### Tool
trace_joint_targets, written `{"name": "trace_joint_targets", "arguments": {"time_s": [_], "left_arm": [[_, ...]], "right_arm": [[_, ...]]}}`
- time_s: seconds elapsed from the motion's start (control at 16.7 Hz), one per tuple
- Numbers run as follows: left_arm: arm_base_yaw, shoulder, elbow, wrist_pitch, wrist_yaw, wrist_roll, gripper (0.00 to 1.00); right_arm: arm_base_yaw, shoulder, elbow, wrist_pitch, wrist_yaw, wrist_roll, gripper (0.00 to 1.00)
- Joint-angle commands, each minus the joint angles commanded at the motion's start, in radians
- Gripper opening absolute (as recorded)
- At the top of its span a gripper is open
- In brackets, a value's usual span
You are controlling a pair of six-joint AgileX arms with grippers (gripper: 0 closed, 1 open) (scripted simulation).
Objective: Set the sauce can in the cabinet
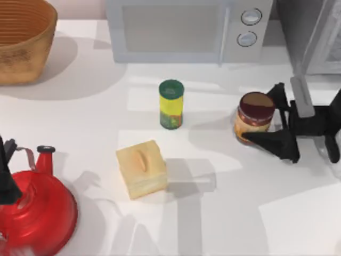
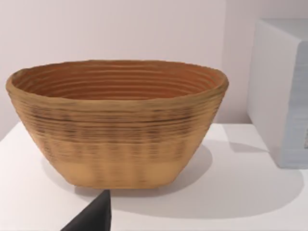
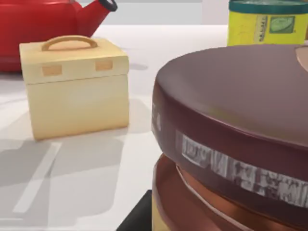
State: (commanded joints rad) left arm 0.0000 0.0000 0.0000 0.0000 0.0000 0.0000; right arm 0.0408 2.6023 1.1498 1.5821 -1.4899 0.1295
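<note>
Maroon-lidded, the can [image 1: 254,117] stands on the table's right side, just below the cabinet [image 1: 314,37] at the far right corner, with the right gripper [image 1: 266,120] closed around it, one finger behind and one in front. I judge the grasp is in hand: next the fingers must lift it toward the cabinet. Left gripper [image 1: 6,176] is parked by the kettle [image 1: 37,210], and I cannot tell its state

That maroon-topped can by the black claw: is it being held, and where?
Yes, it is held. The right gripper has its jaws either side of the sauce can, around its body, closed on it.
</note>
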Motion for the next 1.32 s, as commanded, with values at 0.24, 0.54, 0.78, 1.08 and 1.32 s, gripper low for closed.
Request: {"name": "trace_joint_targets", "arguments": {"time_s": [0.24,0.54,0.78,1.08,1.32], "left_arm": [[0.000,0.000,0.000,0.000,0.000,0.000,1.00],[0.000,0.000,0.000,0.000,0.000,0.000,1.00],[0.000,0.000,0.000,0.000,0.000,0.000,1.00],[0.000,0.000,0.000,0.000,0.000,0.000,1.00],[0.000,0.000,0.000,0.000,0.000,0.000,1.00]], "right_arm": [[0.000,0.000,0.000,0.000,0.000,0.000,0.00],[0.000,0.000,0.000,0.000,0.000,0.000,0.00],[-0.002,-0.023,-0.004,-0.018,-0.001,0.006,0.00],[-0.004,-0.131,-0.018,-0.088,0.001,0.027,0.00],[-0.005,-0.214,-0.026,-0.141,0.001,0.041,0.00]]}}
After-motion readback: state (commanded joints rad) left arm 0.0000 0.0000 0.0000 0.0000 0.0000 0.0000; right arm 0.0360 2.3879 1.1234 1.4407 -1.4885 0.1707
